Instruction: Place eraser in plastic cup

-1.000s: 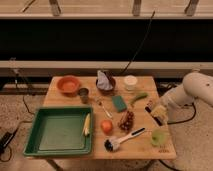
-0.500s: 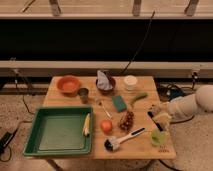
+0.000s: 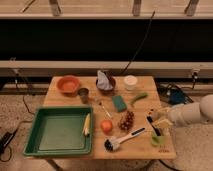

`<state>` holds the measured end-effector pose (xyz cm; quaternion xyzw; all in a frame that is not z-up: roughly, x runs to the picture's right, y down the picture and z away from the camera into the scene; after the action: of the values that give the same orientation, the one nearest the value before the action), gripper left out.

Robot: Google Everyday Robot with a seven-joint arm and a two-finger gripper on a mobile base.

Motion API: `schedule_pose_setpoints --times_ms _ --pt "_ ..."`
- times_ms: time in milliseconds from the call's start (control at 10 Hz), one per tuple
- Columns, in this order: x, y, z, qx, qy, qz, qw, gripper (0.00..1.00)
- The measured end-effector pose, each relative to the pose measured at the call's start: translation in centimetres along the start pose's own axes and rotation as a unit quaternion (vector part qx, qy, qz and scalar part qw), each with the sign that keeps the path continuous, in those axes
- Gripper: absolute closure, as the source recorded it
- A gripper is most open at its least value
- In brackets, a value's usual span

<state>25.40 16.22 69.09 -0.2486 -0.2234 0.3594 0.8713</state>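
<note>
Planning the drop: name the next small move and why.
Probably lower slightly, then release. The gripper, shut on the eraser, hangs at the table's right front corner just above the light-green plastic cup, so the eraser seems nearly lined up.

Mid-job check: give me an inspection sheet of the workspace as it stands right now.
Surface: wooden table, crowded.
Job's things: plastic cup at the front right corner; eraser tilted just above it, in the tool.
Clutter: green tray with corn cob, orange bowl, metal cup, white tub, teal sponge, orange, grapes, dish brush.
Grippers: tool shut on eraser, over the cup.
Cables: black cable behind the table.
Surroundings: speckled floor, dark wall.
</note>
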Motion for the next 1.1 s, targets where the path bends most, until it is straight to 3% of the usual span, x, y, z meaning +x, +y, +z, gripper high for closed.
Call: schedule_pose_setpoints --times_ms 800,1100 --pt "1.1 1.2 1.1 -0.008 -0.018 0.012 0.9997 0.98" --pt "1.7 0.9 2.2 -0.009 -0.016 0.015 0.9997 0.72"
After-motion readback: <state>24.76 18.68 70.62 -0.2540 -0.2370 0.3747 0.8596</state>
